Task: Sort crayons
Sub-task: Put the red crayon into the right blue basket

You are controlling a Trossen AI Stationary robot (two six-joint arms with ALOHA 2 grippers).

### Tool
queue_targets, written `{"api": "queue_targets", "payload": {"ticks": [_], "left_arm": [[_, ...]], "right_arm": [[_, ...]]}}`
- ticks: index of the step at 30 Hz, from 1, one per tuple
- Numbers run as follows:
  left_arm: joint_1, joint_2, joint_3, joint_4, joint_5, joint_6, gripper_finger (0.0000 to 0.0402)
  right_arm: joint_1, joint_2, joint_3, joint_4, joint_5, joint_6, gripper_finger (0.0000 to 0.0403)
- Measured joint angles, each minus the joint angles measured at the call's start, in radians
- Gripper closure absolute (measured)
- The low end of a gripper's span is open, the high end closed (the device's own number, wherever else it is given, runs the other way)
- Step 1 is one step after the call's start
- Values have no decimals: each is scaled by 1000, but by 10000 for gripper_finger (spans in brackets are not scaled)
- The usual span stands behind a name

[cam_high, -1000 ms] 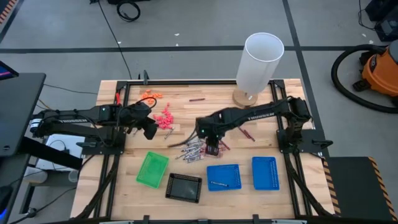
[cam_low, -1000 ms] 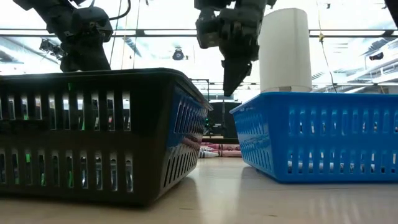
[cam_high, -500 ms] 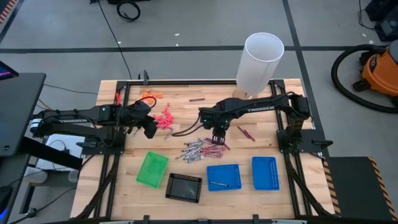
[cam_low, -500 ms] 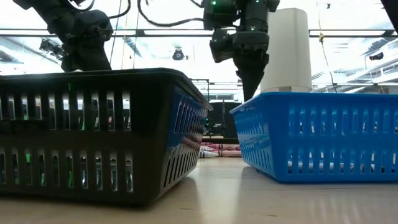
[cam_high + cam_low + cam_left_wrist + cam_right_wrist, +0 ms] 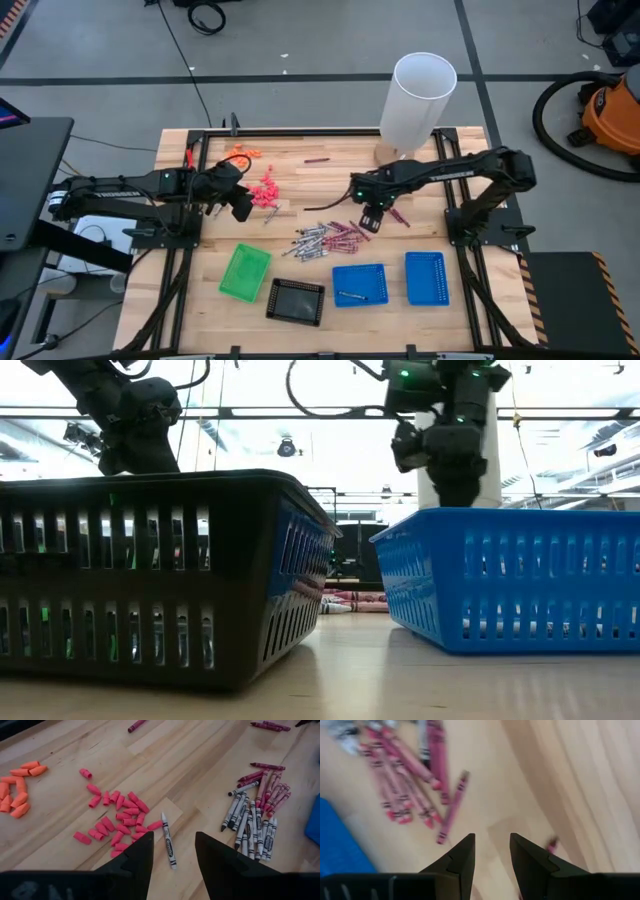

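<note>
A pile of maroon and grey-white crayons (image 5: 325,240) lies flat on the wooden table; it also shows in the left wrist view (image 5: 257,805) and the right wrist view (image 5: 405,775). One grey-white crayon (image 5: 168,840) lies alone just ahead of my left gripper (image 5: 173,838), which is open and empty at the table's left (image 5: 240,207). My right gripper (image 5: 491,840) is open and empty, above bare wood (image 5: 372,215) just right of the pile. Two maroon crayons (image 5: 397,213) lie to its right. One crayon (image 5: 350,296) lies in a blue tray (image 5: 372,272).
A green tray (image 5: 245,272), a black tray (image 5: 296,301) and a second blue tray (image 5: 426,277) stand along the near side. A tall white cylinder (image 5: 415,100) stands at the far right. Pink bits (image 5: 265,192) and orange bits (image 5: 240,153) lie at the far left, and a lone maroon crayon (image 5: 317,159) near the middle of the far edge.
My right gripper has moved from above the crayon pile toward the table's right edge and a little toward the far edge, still empty. The crayons have stayed where they were.
</note>
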Motion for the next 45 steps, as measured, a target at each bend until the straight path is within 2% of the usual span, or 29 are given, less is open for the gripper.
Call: {"api": "queue_targets", "payload": {"ticks": [8, 18, 21, 26, 33, 45], "left_arm": [[0, 0, 0, 0, 0, -16, 246], [0, 0, 0, 0, 0, -19, 246], [0, 0, 0, 0, 0, -16, 246], [1, 0, 0, 0, 0, -9, 246], [1, 0, 0, 1, 0, -9, 246], [1, 0, 0, 1, 0, -17, 246]], "right_arm": [[-21, -119, -114, 5, 75, 144, 271], [-73, -243, -263, 62, 96, 191, 228], [-83, -242, -328, 113, 72, 203, 229], [-89, -242, -396, 172, 102, 244, 244], [-115, -188, -421, 310, 102, 152, 254], [-162, -51, -425, 386, 45, 72, 254]]}}
